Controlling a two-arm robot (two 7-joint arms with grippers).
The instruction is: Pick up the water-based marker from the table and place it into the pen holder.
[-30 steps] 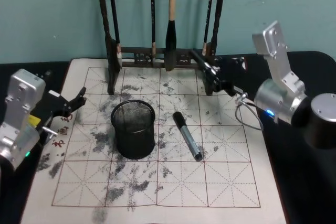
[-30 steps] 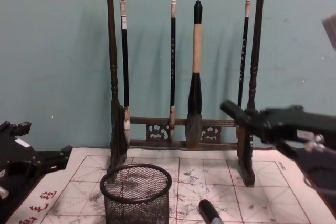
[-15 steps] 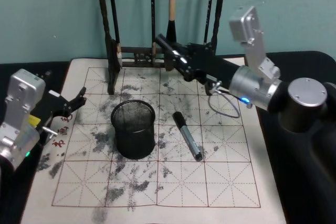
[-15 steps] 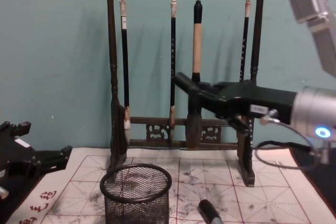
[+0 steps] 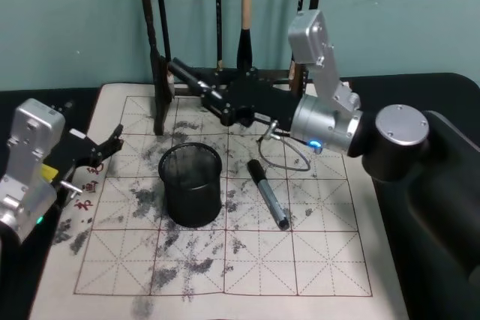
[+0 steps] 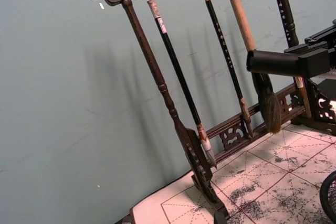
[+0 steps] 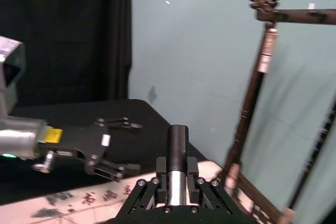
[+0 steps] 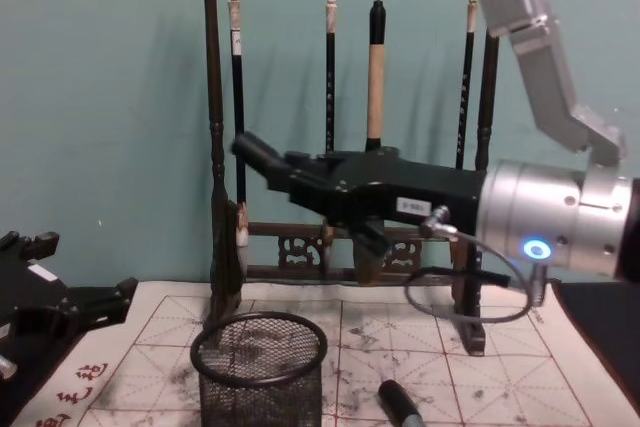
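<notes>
The marker (image 5: 267, 192) lies flat near the middle of the mat (image 5: 330, 260), just to the right of the pen holder (image 5: 191, 201) and not touching it, dark cap end toward the mat's far edge. The right claw (image 5: 184, 73) hangs high over the far edge of the mat, stretched across to the left, close in front of the brush rack (image 8: 214, 147). It holds another marker, with a black cap and a silver body, between its fingers. The left claw (image 5: 105, 149) sits parked at the mat's left edge with a gap between its 2 tips.

Judging from this, 3 things could go wrong. The right claw is close enough to the rack that a swing back toward the marker may knock a hanging brush or the left post. A low path could clip the holder's rim and tip the light cup. The marker is round, so a grip not squared to its slant may roll it away.
</notes>
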